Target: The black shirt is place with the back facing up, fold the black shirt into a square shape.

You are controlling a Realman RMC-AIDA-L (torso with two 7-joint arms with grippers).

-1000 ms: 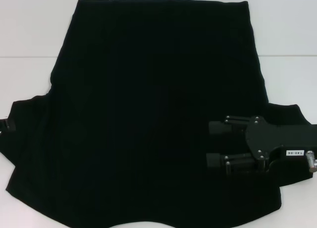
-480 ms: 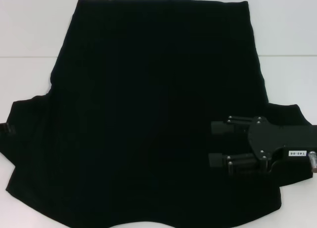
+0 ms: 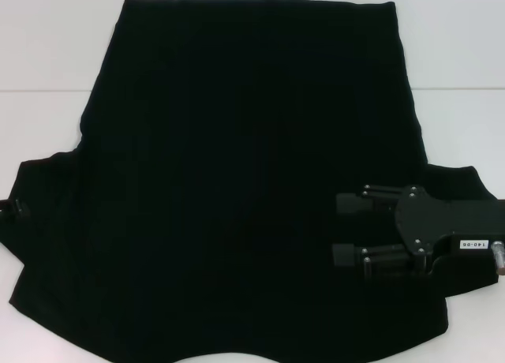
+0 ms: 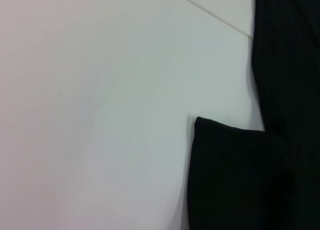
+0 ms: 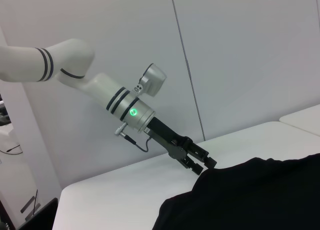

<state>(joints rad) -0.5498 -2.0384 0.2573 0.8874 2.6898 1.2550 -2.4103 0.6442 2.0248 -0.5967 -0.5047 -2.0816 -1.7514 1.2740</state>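
Both sleeves need pinching evenly: black shirt (image 3: 252, 181) lies flat mid-table, right gripper (image 3: 341, 229) spread wide over the 4 o'clock sleeve, left gripper (image 5: 202, 165) at 9 o'clock, also spread wide.

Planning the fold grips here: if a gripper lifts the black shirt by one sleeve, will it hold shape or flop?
The black shirt probably flops: it lies flat and limp on the white table. Its edges curve softly, so lifted cloth would likely drape. It seems light.
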